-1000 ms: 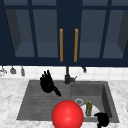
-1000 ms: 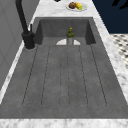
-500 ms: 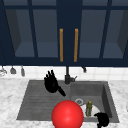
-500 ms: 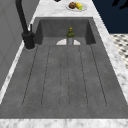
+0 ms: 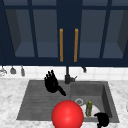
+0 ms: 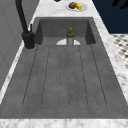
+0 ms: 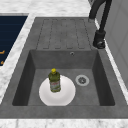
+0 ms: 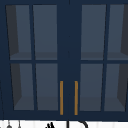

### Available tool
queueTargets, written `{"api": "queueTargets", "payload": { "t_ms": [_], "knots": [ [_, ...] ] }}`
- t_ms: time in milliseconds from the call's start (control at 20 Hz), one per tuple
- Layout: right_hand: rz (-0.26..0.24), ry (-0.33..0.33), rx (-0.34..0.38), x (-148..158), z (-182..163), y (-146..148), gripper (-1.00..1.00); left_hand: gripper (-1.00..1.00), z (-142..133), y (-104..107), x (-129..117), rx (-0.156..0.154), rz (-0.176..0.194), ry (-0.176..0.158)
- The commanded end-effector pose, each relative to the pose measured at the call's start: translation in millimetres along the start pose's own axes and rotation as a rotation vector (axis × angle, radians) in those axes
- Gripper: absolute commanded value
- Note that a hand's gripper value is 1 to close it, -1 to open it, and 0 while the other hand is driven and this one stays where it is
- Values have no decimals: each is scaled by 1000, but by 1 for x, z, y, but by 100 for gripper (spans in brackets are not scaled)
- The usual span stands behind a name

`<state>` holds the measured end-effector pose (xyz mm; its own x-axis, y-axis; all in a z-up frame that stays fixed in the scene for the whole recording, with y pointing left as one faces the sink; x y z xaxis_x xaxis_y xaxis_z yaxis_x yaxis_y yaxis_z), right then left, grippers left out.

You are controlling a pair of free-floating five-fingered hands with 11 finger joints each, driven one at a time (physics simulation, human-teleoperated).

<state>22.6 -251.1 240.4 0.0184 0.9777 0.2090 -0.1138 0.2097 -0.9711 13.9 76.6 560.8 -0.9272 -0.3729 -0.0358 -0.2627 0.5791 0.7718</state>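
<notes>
Front view faces the sink [image 5: 32,105] and wall cabinet [image 5: 67,32] head-on. Side views look along the basin from opposite ends, close and steeply down, sharing bottle [image 6: 70,35] and faucet [image 7: 100,37]. Upper view faces the cabinet doors.

Draining board [image 6: 65,80] bare and open, basin [image 7: 100,82] crowded (bottle [image 7: 54,80] upright on plate [image 7: 67,96]), faucet [image 7: 100,37] behind

Red ball [image 5: 67,114], white plate [image 7: 57,91], olive-green bottle [image 7: 54,81] (yellow cap), grey sink [image 7: 105,82].

A kitchen: grey sink [image 5: 37,100], black tap [image 7: 100,27], glass-fronted wall cabinet [image 8: 67,57].
</notes>
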Motion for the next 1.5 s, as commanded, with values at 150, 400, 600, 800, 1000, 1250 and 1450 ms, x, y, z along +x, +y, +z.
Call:
{"api": "queueTargets", "payload": {
  "t_ms": [150, 400, 600, 800, 1000, 1250, 1450],
  "knots": [
    [0, 0, 0, 0, 0, 0, 0, -100, 0, 0, 0, 127, -15, 64],
    [0, 0, 0, 0, 0, 0, 0, -100, -1, 0, 0, 136, -16, 66],
    [0, 0, 0, 0, 0, 0, 0, -100, -1, 0, -1, 145, -10, 55],
    [0, 0, 0, 0, 0, 0, 0, -100, -1, 1, -2, 153, -9, 56],
    [0, 0, 0, 0, 0, 0, 0, -100, 0, 1, -2, 160, -9, 58],
    [0, 0, 0, 0, 0, 0, 0, -100, 1, 3, -5, 169, -2, 55],
    [0, 0, 0, 0, 0, 0, 0, -100, 10, 11, -16, 173, 29, 43]
  ]
}}
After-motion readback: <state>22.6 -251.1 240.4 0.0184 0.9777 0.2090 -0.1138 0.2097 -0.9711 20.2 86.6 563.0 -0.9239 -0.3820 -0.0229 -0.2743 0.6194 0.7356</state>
